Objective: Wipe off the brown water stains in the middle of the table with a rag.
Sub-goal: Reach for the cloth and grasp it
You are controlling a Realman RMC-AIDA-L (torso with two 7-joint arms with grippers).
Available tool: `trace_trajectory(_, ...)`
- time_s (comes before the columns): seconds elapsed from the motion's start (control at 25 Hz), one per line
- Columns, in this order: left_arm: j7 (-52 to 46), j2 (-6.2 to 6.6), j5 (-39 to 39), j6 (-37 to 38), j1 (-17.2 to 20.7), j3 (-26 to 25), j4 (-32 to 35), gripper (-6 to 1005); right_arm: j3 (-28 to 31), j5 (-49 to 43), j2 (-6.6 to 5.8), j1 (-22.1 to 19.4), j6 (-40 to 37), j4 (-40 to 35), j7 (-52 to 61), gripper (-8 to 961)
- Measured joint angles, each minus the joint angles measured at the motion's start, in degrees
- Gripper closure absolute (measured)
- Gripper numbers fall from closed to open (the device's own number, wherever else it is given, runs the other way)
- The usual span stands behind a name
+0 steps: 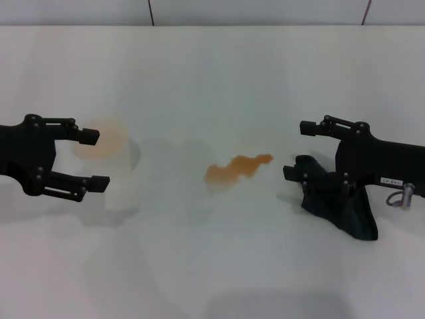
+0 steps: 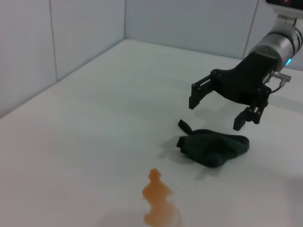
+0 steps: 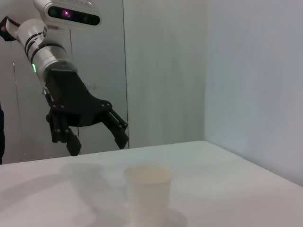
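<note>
The brown water stains (image 1: 236,167) form a wavy orange streak at the middle of the white table (image 1: 212,80); the left wrist view shows the same stains (image 2: 158,196) near its lower edge. The rag (image 1: 340,207), a dark folded lump, lies to the right of the stains. My right gripper (image 1: 299,150) is open and holds nothing. In the left wrist view this right gripper (image 2: 216,113) hangs just above the rag (image 2: 213,146), apart from it. My left gripper (image 1: 93,158) stands open at the left side of the table.
A whitish translucent cup (image 1: 109,166) stands upright right by the left gripper's fingertips. In the right wrist view the cup (image 3: 147,191) is in front of the left gripper (image 3: 98,143). Grey wall panels rise behind the table's far edge.
</note>
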Motion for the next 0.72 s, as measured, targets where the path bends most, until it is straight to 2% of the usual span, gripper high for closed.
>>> trace_trajectory(0.36, -0.96, 0.06, 0.32, -0.02, 0.14, -0.25, 0.40, 120, 0.27, -2.11, -0.14, -0.21, 0.32, -2.75, 3.59, 100)
trace_trajectory(0.72, -2.22, 0.38, 0.45, -0.14, 0.11, -0.38, 0.44, 119, 2.31, -21.04, -0.40, 0.07, 0.91, -15.77, 24.85, 100)
